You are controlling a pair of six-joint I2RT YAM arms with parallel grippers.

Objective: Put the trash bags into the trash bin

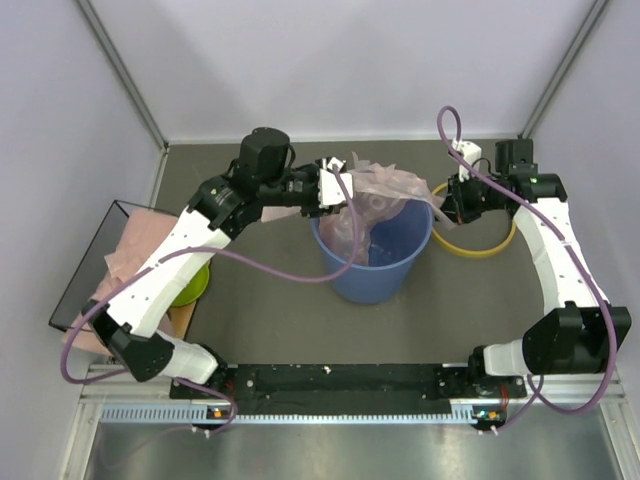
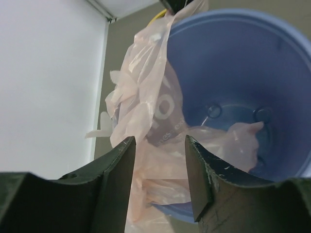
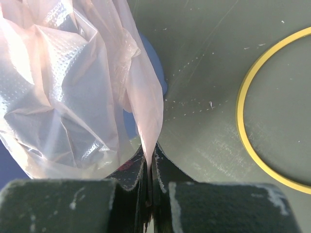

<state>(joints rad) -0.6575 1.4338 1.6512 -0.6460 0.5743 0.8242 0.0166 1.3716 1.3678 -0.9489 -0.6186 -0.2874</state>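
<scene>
One thin pink trash bag (image 1: 390, 190) drapes the rim of the blue trash bin (image 1: 385, 275) at twelve o'clock, with a yellow ring (image 1: 480, 254) on the surface (image 1: 280, 320) at three. Left wrist: left pincer (image 2: 159, 141) spread around crinkly film above the smooth round bin. Right wrist: right pincer (image 3: 149, 153) pinches a translucent fold; pulling could tear it or tip the bin.

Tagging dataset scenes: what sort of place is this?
Probably a lab robot test cell, not a home: plain white panel walls boxing in a dark grey matted tabletop, with a black metal mounting rail at its near edge.
</scene>
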